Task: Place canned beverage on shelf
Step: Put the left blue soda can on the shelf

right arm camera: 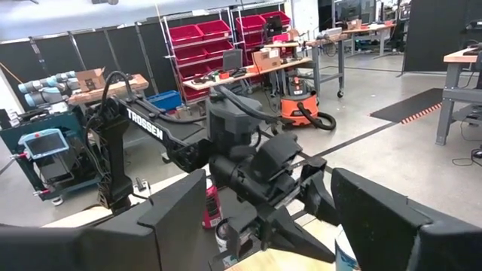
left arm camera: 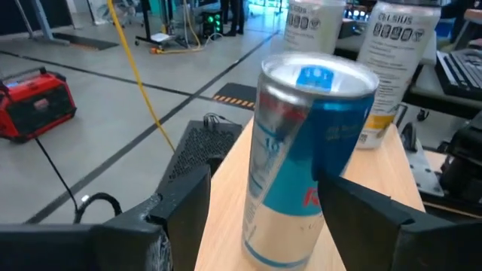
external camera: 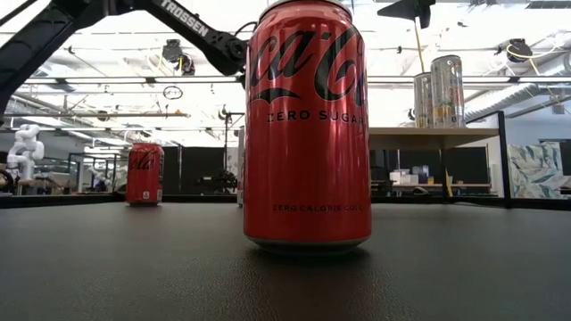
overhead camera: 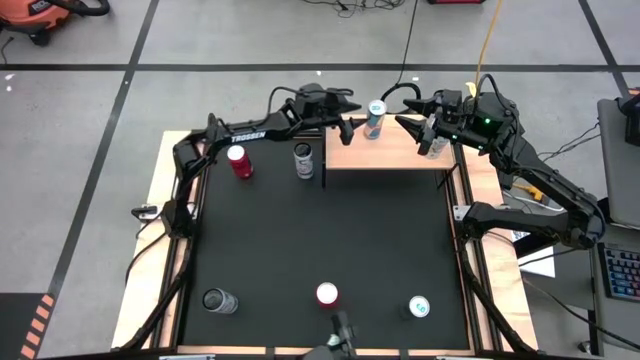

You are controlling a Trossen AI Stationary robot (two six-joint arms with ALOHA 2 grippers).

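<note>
Desk (overhead camera: 320, 250), black top, is seen from above. Cans counted on desk: 5, namely 2 red (one near rear left (overhead camera: 239, 161), one at front centre (overhead camera: 327, 294)), 2 silver (one rear centre (overhead camera: 304, 160), one front left (overhead camera: 218, 300)), 1 pale-topped at front right (overhead camera: 419, 306).

Shelf (overhead camera: 395, 152), pale wood, is at rear right of desk. Cans on shelf: 3, i.e. blue-silver can (left arm camera: 305, 162) plus 2 tall white cans (left arm camera: 395, 64) behind it in left wrist view.

Left end effector (left arm camera: 260, 207) is positioned at shelf, fingers each side of blue-silver can, which stands upright on board; fingers are open, can not yet grasped.

Right end effector (overhead camera: 405, 122) is held over shelf, opposite left one, fingers apart, nothing gripped.
</note>
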